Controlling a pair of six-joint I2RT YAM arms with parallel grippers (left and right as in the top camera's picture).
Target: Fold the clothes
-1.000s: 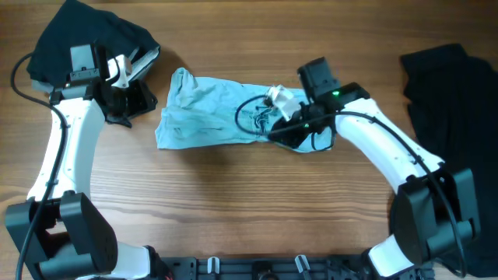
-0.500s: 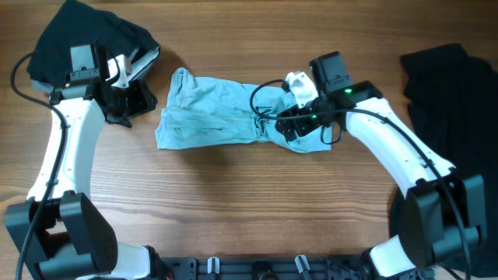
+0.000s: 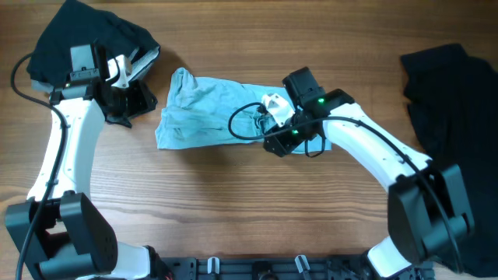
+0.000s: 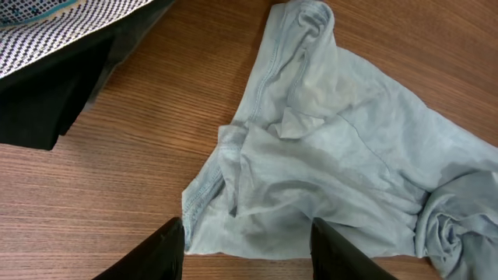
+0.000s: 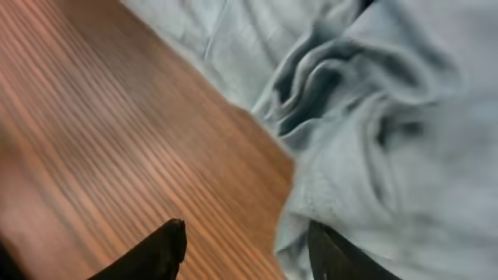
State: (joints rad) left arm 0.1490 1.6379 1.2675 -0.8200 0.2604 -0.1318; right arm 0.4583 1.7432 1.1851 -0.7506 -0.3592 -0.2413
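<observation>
The pale blue T-shirt (image 3: pixel 204 115) lies crumpled across the middle of the table, and in the left wrist view its hem and a sleeve (image 4: pixel 334 155) are spread on the wood. My left gripper (image 3: pixel 144 99) hovers just left of the shirt. It (image 4: pixel 247 250) is open, with the shirt's lower edge showing between the fingertips. My right gripper (image 3: pixel 277 143) is at the shirt's bunched right end. It (image 5: pixel 249 250) is open over bare wood, and the shirt's edge (image 5: pixel 366 148) lies against its right finger (image 5: pixel 334 253). A black garment (image 3: pixel 451 93) lies at the far right.
A second black cloth (image 3: pixel 82 31) with a checked patterned piece (image 4: pixel 62 19) is heaped at the back left, behind my left arm. The right arm's cable (image 3: pixel 245 117) loops over the shirt. Bare wood (image 3: pixel 233 202) runs along the table's near side.
My right gripper swung right, then came back left and down to the shirt's lower right edge, with its jaws opening. The left arm has not moved.
</observation>
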